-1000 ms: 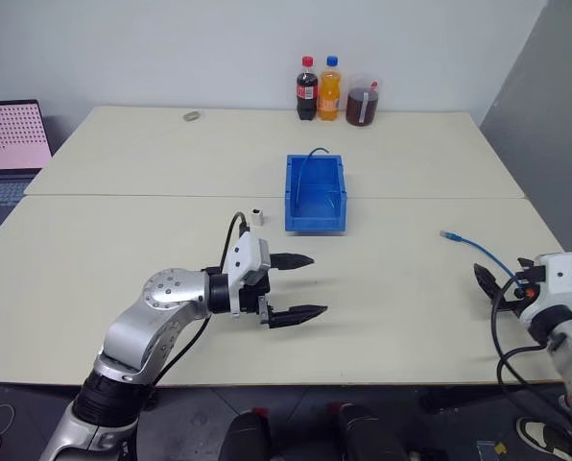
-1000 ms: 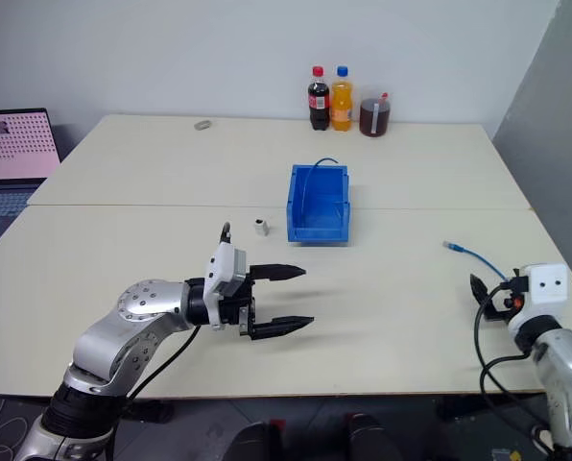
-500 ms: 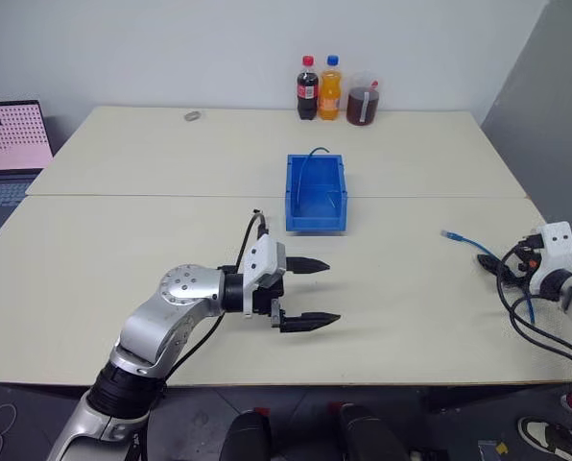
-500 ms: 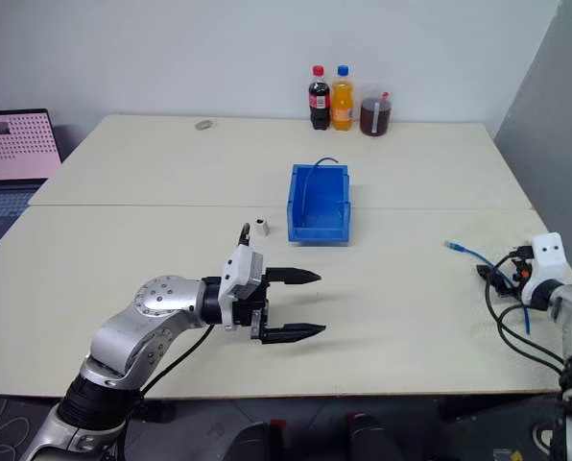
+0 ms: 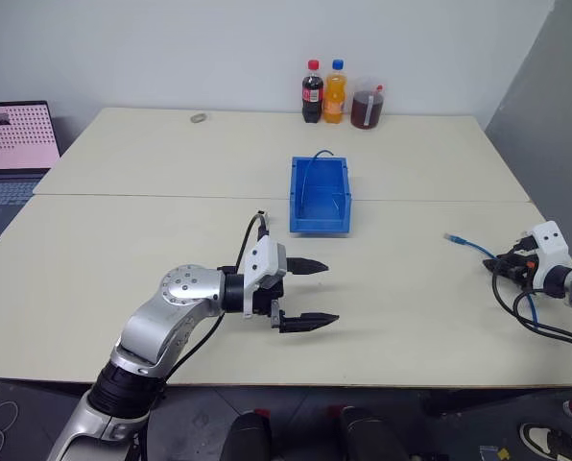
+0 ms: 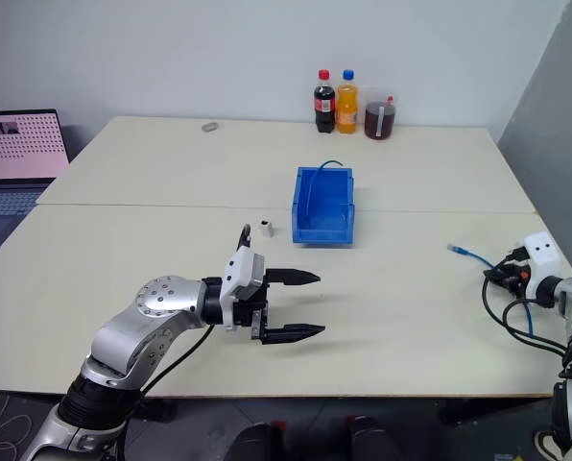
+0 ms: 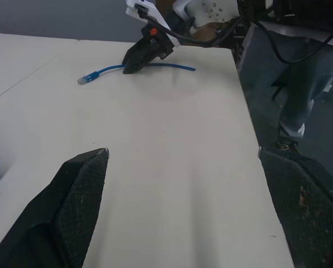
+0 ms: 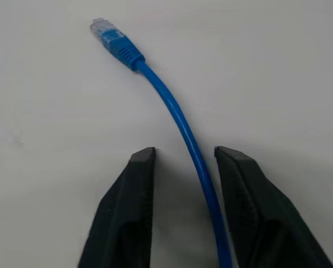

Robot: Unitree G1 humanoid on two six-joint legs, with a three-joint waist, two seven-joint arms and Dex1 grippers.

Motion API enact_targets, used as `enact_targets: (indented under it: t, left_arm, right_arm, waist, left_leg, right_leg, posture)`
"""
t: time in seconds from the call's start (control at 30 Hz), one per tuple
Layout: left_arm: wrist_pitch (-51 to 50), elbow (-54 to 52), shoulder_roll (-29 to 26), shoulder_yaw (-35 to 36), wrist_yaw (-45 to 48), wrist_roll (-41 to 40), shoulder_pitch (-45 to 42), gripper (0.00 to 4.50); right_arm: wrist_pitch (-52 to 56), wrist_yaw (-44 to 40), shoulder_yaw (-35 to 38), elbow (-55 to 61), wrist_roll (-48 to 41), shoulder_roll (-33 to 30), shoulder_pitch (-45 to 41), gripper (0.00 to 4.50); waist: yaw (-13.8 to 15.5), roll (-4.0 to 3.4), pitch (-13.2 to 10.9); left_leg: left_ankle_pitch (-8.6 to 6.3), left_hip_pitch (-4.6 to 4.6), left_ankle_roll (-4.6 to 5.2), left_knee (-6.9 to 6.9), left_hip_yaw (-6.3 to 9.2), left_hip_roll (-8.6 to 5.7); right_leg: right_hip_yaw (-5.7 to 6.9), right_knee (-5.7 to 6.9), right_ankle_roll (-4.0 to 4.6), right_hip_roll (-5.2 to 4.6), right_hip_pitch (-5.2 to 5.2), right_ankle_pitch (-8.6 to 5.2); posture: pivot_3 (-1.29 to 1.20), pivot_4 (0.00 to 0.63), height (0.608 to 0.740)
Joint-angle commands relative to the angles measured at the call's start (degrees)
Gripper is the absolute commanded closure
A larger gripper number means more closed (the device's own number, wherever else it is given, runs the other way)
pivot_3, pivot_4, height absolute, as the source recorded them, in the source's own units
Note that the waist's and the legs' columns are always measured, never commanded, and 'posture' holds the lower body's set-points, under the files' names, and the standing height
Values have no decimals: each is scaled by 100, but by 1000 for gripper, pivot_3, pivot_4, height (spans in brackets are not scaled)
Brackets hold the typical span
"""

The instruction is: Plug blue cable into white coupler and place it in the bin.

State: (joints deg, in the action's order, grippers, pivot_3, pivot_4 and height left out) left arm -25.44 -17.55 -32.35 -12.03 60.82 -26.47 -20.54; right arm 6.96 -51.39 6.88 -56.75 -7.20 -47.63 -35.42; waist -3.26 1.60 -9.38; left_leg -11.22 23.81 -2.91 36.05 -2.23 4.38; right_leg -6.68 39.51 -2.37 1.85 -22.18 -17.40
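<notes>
1. Right claw (image 8: 180, 215) had narrowed around the cable (image 8: 172, 114) — a second before it was wide open nearer the table edge. A gap showed on each side, so not yet a firm grip.
2. Left claw (image 5: 310, 293) hung wide open and empty over mid-table, shifted slightly right.
3. Cable lay by the right edge, plug toward the bin (image 5: 320, 197); coupler (image 6: 266, 229) sat just left of it.
4. Pickup looked under way — plugging remained.
</notes>
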Motion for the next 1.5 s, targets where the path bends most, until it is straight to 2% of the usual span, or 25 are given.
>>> enact_targets:
  t: [0.03,0.13,0.2,0.37,0.47,0.57,0.67,0.87,1.03,1.17,1.27,1.4,1.43,1.47,1.5]
  left_arm:
    - [173,-83,-29,67,49,26,6,0]
    - [219,-44,-59,107,44,49,63,0]
    - [238,-16,-116,203,3,48,194,0]
    - [410,201,-598,650,35,150,934,0]
    - [630,561,-910,986,67,286,1395,0]
    - [826,935,-1056,1246,34,338,1594,0]
    - [877,1232,-1077,1474,-6,294,1575,0]
    - [983,1510,-1117,1693,-19,353,1502,0]
    - [1011,1527,-1097,1747,-51,397,1555,0]
    - [998,1555,-1045,1756,-108,413,1538,0]
    - [960,1573,-1033,1720,-85,398,1541,0]
    - [988,1644,-950,1592,-84,450,1402,0]
    - [997,1689,-929,1556,-75,470,1333,0]
    - [1020,1757,-894,1505,-64,503,1236,0]
    - [1058,1843,-852,1439,-45,548,1122,0]
  right_arm:
    - [-194,-167,-66,-137,174,-171,-85,3788]
    - [-369,-427,-141,-43,239,-207,-166,4480]
    - [-536,-774,-245,344,247,-247,-110,4480]
    - [-317,-1482,-517,3212,-90,-287,783,4480]
    - [-16,-1502,-848,4806,-138,-70,1186,4480]
    - [108,-1261,-1349,5547,122,342,1085,4480]
    - [168,-1002,-1953,5603,470,995,652,4480]
    - [-71,-574,-2916,4471,1210,2246,-289,4480]
    - [-364,-517,-3190,3837,1494,2553,-536,4480]
    - [-555,-529,-3253,3623,1602,2590,-522,3686]
    - [-597,-545,-3222,3645,1585,2563,-505,2887]
    - [-313,-869,-3132,4151,1334,2384,-358,1830]
    - [-138,-983,-3078,4383,1204,2330,-295,1725]
    - [144,-1124,-2999,4705,1015,2263,-206,1387]
    - [473,-1247,-2908,5066,805,2189,-99,1242]
  waist:
    - [0,0,0]
    - [-3,0,0]
    - [-7,-4,-3]
    - [-61,-18,-10]
    - [-91,-22,-13]
    - [-119,-23,-16]
    - [-128,-18,-19]
    - [-99,0,-29]
    - [3,2,-31]
    - [23,2,-30]
    - [11,2,-30]
    - [10,2,-30]
    - [17,2,-30]
    - [35,2,-31]
    - [54,3,-31]
  left_leg:
    - [0,0,0,0,0,0]
    - [0,0,0,0,0,0]
    - [0,0,0,0,0,0]
    - [0,-1,1,-10,0,8]
    - [-1,1,1,-14,8,13]
    - [-1,-2,0,-13,17,17]
    - [-1,2,-1,-9,21,16]
    - [0,8,-2,-6,24,14]
    - [-1,16,-3,-9,33,17]
    - [-2,20,-4,-16,43,19]
    - [-2,19,-4,-17,50,20]
    - [-2,19,-5,-17,54,20]
    - [-2,18,-4,-16,55,20]
    - [-2,19,-4,-16,56,19]
    - [-2,19,-5,-16,56,19]
  right_leg:
    - [0,-2,-1,-1,1,1]
    - [-1,-3,-2,-1,2,2]
    - [-1,-3,-2,-1,2,2]
    - [-4,0,5,4,-7,-3]
    - [5,3,13,6,-11,-8]
    - [14,14,20,7,-11,-12]
    - [30,22,21,1,-14,-13]
    - [43,40,28,-2,-22,-16]
    - [66,40,63,-3,-24,-28]
    - [83,43,93,-3,-25,-27]
    - [91,46,96,-2,-23,-29]
    - [95,47,95,-2,-20,-30]
    - [96,47,96,-2,-20,-30]
    - [97,47,96,-2,-19,-30]
    - [98,47,95,-2,-19,-31]
  posture:
    - [0,150,740]
    - [0,150,740]
    - [0,150,740]
    - [0,150,740]
    - [0,150,740]
    - [0,150,740]
    - [0,150,740]
    - [0,150,740]
    - [0,150,740]
    - [0,150,740]
    - [0,150,740]
    - [0,150,740]
    - [0,150,740]
    - [0,150,740]
    - [0,150,740]
